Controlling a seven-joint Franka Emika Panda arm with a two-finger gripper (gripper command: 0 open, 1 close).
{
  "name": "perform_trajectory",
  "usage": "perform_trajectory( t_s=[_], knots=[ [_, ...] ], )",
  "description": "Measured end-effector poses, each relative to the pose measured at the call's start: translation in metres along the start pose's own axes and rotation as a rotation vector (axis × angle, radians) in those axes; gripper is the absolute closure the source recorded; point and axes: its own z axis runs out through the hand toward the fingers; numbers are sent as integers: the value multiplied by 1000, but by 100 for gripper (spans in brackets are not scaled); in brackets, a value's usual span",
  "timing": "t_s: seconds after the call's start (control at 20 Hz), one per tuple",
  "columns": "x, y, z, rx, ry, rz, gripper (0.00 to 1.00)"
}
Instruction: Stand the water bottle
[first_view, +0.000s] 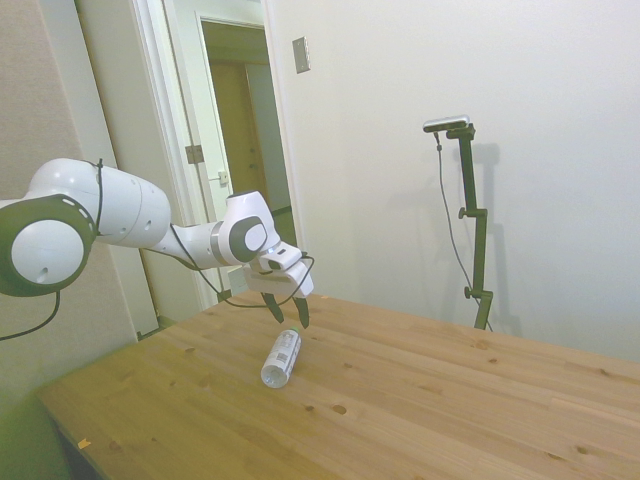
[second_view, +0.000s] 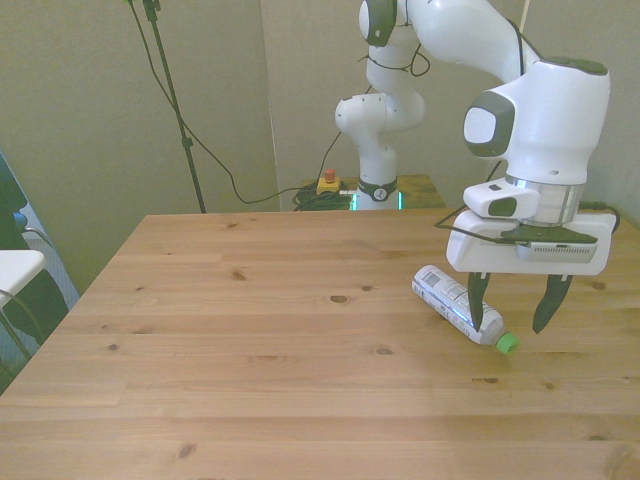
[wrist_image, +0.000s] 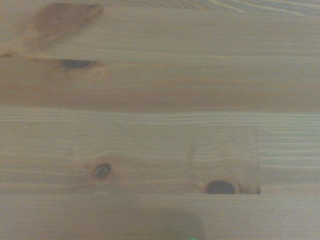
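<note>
Side view: the water bottle (first_view: 282, 357) lies on its side on the tabletop (first_view: 420, 400), base toward the camera, its cap end hidden behind the claw (first_view: 288, 310). Front view: the water bottle (second_view: 457, 304) lies slantwise, base toward the front view's left, green cap (second_view: 508, 344) toward the right. The claw (second_view: 512, 309) hangs released over the cap end, fingers spread and pointing down; one finger (second_view: 477, 302) crosses in front of the bottle near its neck, the other stands clear to the right of the cap. Wrist view: only blurred wooden planks (wrist_image: 160, 100) with dark knots. The tabletop is pale knotted pine; behind it, plain walls and an open doorway (first_view: 240, 130).
</note>
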Motion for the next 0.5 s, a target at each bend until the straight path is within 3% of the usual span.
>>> perform_trajectory(
  t_s=[0.3, 0.35, 0.5],
  knots=[
    [-7, -2, 28, -37, -12, -15, 0],
    [-9, -2, 29, -39, -13, -18, 100],
    [-8, -1, 31, -43, -12, -16, 100]
  ],
)
